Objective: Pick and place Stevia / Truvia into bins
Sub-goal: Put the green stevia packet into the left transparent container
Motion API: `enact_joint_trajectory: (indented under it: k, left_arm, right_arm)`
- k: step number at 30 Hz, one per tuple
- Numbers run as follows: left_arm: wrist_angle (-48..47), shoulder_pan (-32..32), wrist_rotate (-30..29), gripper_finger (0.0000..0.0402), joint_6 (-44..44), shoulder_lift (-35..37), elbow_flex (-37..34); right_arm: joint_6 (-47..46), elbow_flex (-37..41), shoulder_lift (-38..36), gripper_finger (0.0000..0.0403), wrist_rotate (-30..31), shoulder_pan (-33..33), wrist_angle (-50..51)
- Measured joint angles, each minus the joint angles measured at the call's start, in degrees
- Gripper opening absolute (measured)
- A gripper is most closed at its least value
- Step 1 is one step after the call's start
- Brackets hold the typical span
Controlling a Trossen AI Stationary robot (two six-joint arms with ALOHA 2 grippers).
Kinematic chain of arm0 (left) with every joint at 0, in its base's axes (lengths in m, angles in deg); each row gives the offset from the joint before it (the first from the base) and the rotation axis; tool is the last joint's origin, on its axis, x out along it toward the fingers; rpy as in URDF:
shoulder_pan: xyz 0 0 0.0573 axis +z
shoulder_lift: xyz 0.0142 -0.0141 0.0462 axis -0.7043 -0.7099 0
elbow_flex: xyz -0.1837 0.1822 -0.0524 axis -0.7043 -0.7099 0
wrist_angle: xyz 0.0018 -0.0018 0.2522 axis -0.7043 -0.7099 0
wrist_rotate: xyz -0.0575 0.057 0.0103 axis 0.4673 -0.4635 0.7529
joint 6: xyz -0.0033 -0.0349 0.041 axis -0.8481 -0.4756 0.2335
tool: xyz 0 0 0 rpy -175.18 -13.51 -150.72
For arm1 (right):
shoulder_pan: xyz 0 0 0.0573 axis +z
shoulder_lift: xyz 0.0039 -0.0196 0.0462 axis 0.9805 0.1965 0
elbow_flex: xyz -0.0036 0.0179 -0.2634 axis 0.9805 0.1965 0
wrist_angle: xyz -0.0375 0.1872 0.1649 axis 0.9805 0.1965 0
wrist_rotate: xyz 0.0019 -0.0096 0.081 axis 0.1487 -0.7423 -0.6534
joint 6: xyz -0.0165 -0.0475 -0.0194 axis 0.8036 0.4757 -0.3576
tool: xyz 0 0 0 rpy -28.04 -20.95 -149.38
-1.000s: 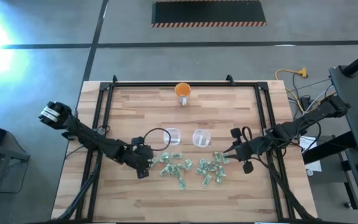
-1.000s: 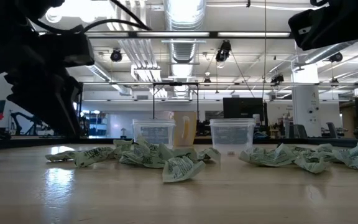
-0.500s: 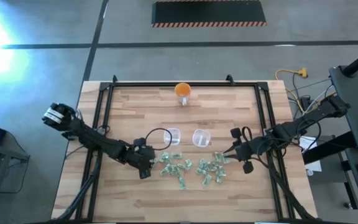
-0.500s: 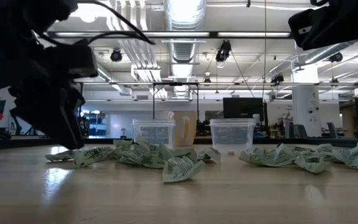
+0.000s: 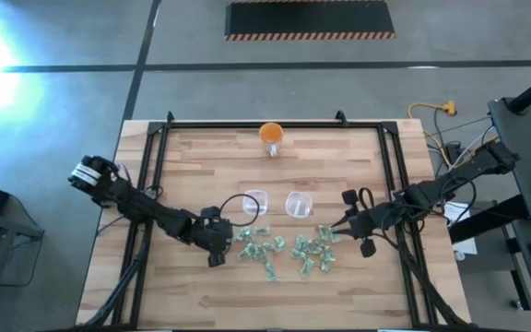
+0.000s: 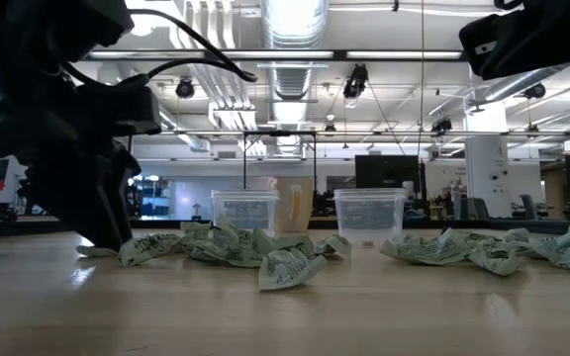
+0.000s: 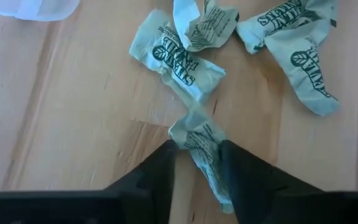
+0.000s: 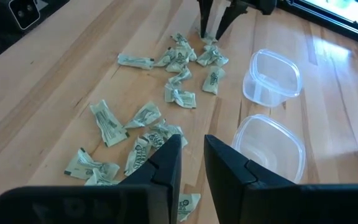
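Several crumpled green-and-white Stevia sachets lie in two loose heaps (image 5: 261, 247) (image 5: 313, 251) on the wood table, just on the near side of two clear bins (image 5: 254, 203) (image 5: 300, 204). My left gripper (image 5: 218, 243) is down at the table at the left end of the left heap. It is open, its fingers either side of the outermost sachet (image 7: 199, 144). My right gripper (image 5: 343, 222) hovers at the right end of the right heap, open by a narrow gap (image 8: 192, 154), holding nothing. My left gripper comes at the outermost sachet (image 7: 191, 134) slanting down from the table's left, one finger (image 7: 166, 163) on each side of it. The sachet lies on the table and runs between the fingers. I cannot tell whether the fingers touch it.
An orange cup (image 5: 271, 135) stands near the table's far edge. A black frame rail (image 5: 155, 166) runs along the left, right and far sides. Bare wood shows on the near side of the heaps and between the bins and the orange cup.
My left gripper has moved down and a little toward the table's right, coming to the table top at the left end of the sachet heap. The sachets and bins lie as before.
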Motion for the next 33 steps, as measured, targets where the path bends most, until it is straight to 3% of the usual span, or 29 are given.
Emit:
enact_joint_trajectory:
  k: [6, 14, 25, 33]
  left_arm:
    - [-0.50, 0.00, 0.26, 0.0009, 0.91, 1.21, -0.14]
    - [-0.42, 0.00, -0.74, 0.0002, 5.33, 4.45, 0.22]
    - [1.20, 1.64, -19.69, 0.0000, 22.09, 14.56, 1.84]
    - [11.79, 9.00, -21.04, 0.0000, 34.59, 13.85, 1.39]
  right_arm:
    - [-0.02, 0.00, 0.02, 0.0059, 0.02, 0.00, -0.01]
    - [0.00, 0.02, 0.02, 0.0059, 0.53, 0.00, -0.02]
    - [0.00, 0.11, 0.04, 0.0059, 1.05, -0.04, -0.20]
    - [0.01, 0.11, 0.09, 0.0059, 1.04, -0.04, -0.26]
